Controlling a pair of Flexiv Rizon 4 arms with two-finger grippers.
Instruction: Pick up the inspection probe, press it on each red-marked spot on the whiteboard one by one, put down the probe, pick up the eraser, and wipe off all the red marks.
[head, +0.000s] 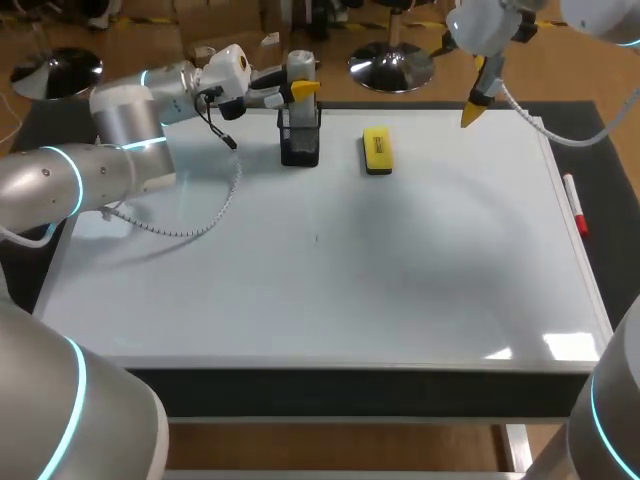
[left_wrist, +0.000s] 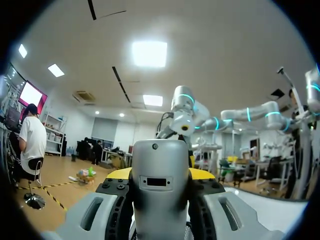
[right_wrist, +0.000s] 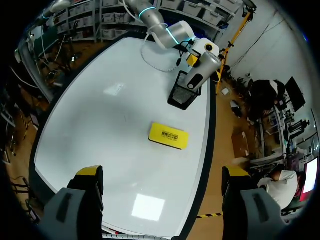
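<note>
Probe work, upper middle of the head view: my left gripper (head: 303, 90) is clenched on the inspection probe (head: 300, 66), a grey cylinder. It stands right above the black mesh holder (head: 300, 140) at the far edge of the whiteboard (head: 330, 300). In the left wrist view the probe (left_wrist: 160, 185) fills the gap between my fingers, with the yellow tips showing on both sides of it. The right wrist view shows the probe (right_wrist: 199, 75) tilted, its lower end at the holder (right_wrist: 181, 95); I cannot tell if it is touching.

The yellow eraser (head: 377, 150) lies flat on the board just right of the holder, apart from it. A red marker (head: 575, 205) lies along the board's right edge.

My right gripper (head: 475, 100) hangs at the upper right, above the board's far right corner. It is released, fingers wide apart and nothing between them, with the eraser (right_wrist: 168, 136) ahead of them.
</note>
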